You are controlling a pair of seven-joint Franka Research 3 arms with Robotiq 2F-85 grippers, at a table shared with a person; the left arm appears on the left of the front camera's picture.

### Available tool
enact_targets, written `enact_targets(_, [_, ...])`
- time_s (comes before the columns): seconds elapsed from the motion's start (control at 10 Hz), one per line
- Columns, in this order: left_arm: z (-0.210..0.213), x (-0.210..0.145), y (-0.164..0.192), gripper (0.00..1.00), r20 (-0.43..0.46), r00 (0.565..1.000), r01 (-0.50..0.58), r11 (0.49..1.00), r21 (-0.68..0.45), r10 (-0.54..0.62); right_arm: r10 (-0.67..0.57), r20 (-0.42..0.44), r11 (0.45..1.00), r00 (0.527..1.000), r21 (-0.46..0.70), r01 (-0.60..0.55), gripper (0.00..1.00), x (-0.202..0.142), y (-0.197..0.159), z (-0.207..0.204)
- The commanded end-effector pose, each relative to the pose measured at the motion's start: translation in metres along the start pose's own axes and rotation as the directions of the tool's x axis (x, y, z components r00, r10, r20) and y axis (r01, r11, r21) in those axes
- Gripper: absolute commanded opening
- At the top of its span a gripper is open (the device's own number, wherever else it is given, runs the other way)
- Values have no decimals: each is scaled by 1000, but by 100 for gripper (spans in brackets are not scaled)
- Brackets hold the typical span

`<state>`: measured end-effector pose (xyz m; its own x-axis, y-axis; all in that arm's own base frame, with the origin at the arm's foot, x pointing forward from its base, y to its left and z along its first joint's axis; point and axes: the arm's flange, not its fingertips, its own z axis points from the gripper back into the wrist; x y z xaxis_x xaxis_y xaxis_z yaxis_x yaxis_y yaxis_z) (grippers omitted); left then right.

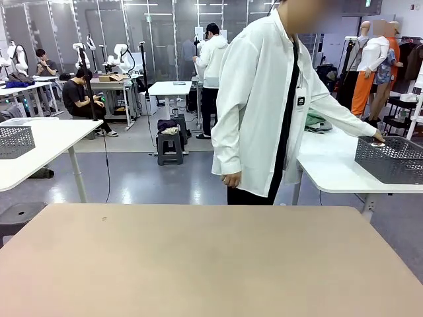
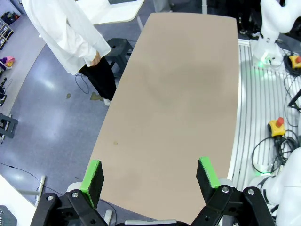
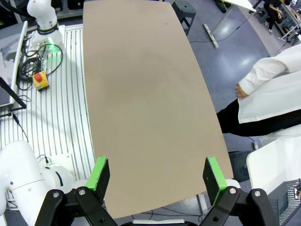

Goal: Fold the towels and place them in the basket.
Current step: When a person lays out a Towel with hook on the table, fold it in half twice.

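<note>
The dark grey mesh basket stands on a white side table at the far right, and the person's hand rests on its rim. A corner of the basket also shows in the right wrist view. Behind the person's outstretched arm lies a heap of mint green and grey cloth, seemingly the towels. My left gripper hangs open above the near edge of the bare beige table. My right gripper is open too, high over the same table, with nothing between its fingers.
The person in a white coat stands at the table's far edge, turned toward the side table. A paler grey mesh basket sits on another white table at far left. Red stop buttons and cables lie on the robot's side.
</note>
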<state>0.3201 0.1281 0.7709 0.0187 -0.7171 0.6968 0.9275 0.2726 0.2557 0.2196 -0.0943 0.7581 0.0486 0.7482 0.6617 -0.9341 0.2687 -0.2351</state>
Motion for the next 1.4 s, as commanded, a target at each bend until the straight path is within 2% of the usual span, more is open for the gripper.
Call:
enact_targets(0.0, [-1,1,-1,100,11,1000,18,1000,-3,-17,17,6,1000,1000,7,-17,100,1,0,0])
enact_targets(1.3, [-1,1,-1,100,11,1000,18,1000,-3,-17,17,6,1000,1000,7,-17,100,1,0,0])
